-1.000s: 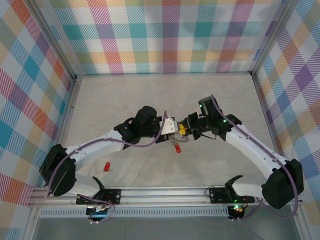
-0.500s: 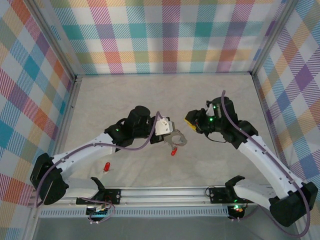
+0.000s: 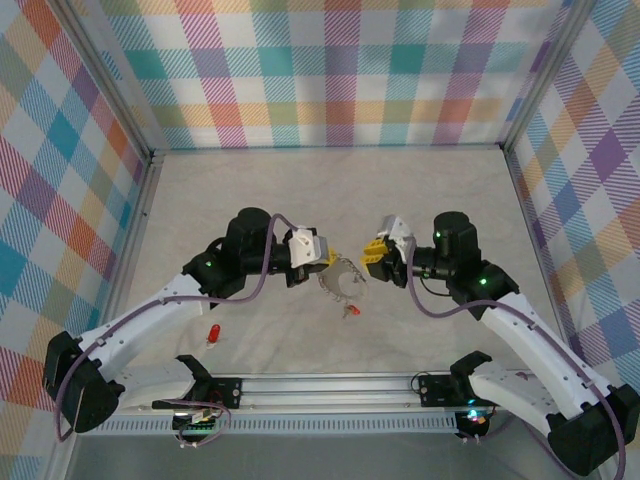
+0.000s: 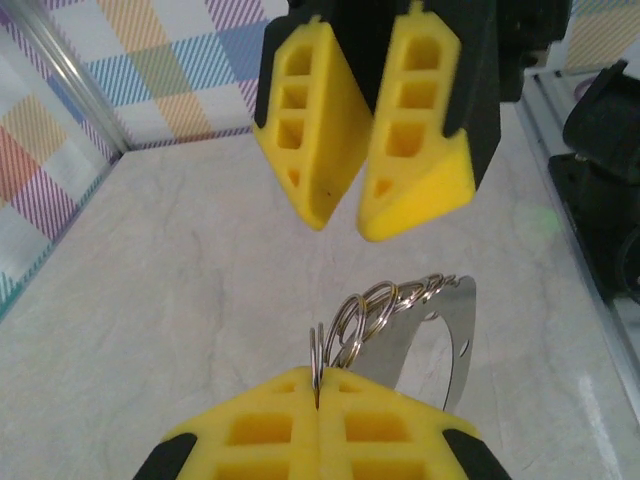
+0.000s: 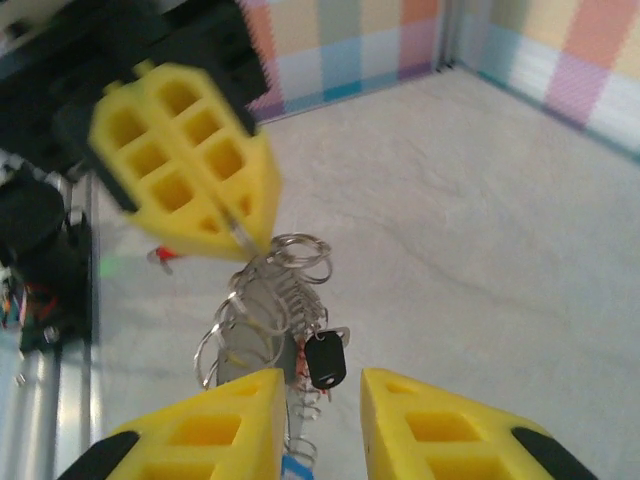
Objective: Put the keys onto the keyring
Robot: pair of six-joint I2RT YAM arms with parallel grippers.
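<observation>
Silver-grey rings of the keyring (image 4: pixel 385 298) hang in mid-air over the middle of the pale marbled tabletop (image 3: pixel 250 190), one end ring pinched edge-on between the clenched yellow tips of the left pincer (image 4: pixel 318 388). The right pincer (image 4: pixel 350 218) faces it tip to tip, just beside the loop but apart from it, its jaws parted a little and grasping nothing. A black key (image 5: pixel 325 362) dangles on the loop close to the right pincer's tips, and a red key (image 3: pixel 350 313) shows at the loop's near edge; whether it touches the tabletop I cannot tell. Another red key (image 3: pixel 213 333) lies alone near the front rail (image 3: pixel 320 384), beside the left arm (image 3: pixel 150 315). Bare tabletop stretches to the plaid walls (image 3: pixel 330 70) at the back and on both sides
</observation>
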